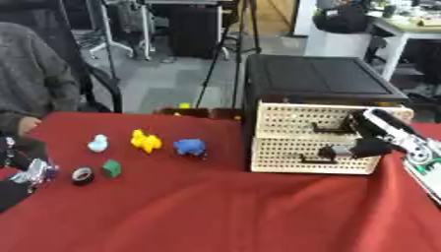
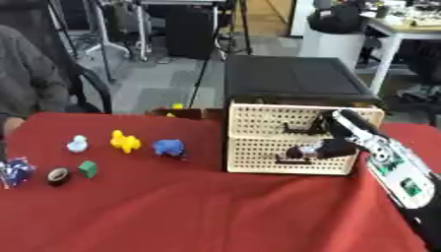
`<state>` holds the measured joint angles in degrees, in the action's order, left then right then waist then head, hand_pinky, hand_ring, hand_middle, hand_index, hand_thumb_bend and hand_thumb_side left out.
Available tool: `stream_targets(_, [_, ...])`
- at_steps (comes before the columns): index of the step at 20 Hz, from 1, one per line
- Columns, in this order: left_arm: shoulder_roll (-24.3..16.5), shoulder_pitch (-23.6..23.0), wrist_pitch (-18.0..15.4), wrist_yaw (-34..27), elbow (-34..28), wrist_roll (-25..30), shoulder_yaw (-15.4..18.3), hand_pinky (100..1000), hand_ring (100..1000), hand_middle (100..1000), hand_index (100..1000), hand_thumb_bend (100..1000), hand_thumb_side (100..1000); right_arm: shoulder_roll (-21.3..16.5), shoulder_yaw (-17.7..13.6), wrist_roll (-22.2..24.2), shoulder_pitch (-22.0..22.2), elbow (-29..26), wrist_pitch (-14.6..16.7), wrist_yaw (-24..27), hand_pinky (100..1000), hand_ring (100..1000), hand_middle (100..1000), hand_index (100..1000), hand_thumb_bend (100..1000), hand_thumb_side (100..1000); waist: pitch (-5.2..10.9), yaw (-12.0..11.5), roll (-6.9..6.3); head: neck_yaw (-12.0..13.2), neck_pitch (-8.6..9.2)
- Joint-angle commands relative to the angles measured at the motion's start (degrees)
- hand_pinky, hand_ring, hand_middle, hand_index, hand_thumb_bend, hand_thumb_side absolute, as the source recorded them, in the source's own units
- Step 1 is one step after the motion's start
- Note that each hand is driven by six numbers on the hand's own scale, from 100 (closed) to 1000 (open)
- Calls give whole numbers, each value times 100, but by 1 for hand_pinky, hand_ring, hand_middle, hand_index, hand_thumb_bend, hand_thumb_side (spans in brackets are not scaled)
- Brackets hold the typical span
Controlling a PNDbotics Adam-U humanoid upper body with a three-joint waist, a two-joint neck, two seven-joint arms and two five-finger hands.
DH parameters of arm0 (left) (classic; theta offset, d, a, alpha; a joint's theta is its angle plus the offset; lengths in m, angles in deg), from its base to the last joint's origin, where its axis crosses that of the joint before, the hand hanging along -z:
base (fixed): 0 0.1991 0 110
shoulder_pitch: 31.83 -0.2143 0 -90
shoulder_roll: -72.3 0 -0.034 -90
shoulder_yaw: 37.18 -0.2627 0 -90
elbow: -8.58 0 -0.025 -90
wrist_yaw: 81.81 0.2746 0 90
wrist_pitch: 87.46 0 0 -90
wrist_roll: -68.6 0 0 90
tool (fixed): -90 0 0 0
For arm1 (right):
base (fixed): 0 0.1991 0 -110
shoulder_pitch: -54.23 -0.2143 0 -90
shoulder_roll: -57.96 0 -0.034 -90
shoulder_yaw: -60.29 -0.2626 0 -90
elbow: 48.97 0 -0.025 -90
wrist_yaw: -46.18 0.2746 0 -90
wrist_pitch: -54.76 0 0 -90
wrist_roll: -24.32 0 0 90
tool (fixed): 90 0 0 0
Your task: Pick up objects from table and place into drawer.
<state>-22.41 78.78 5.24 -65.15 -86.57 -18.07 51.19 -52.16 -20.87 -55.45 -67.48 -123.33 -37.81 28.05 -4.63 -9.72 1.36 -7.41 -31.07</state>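
On the desk (image 1: 215,211) sit five small things: one pale blue toy (image 1: 98,143), one yellow toy (image 1: 145,141), one blue toy (image 1: 190,146), one green block (image 1: 111,168), one dark ring (image 1: 82,175). One cabinet (image 1: 319,93), two drawers.

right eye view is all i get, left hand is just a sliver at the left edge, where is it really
Observer: The left eye view shows more of it. The left hand is raised over the left edge of the red tablecloth, left of the black tape roll and apart from it.
Operator: which way does its arm come in
Observer: Its dark forearm enters from the picture's left edge, below the hand. Your view cuts that off entirely.
Operator: is it nearer the roll or the green block
Observer: The roll. The green block lies on the roll's far side from the hand.
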Motion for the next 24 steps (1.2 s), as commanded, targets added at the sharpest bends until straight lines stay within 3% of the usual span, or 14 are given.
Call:
stream_targets(1, [-109, 39, 10, -9, -74, -10, 47, 577, 462, 507, 686, 115, 463, -261, -49, 34, -33, -355, 14, -71, 100, 100, 100, 550, 1000, 543, 91, 25, -2, 32, -30])
stream_targets(24, [-143, -27, 9, -10, -58, -27, 64, 578, 464, 506, 686, 117, 457, -293, -71, 91, 427, -1110, -49, -70, 100, 100, 100, 549, 1000, 543, 191, 175, -27, 65, -108])
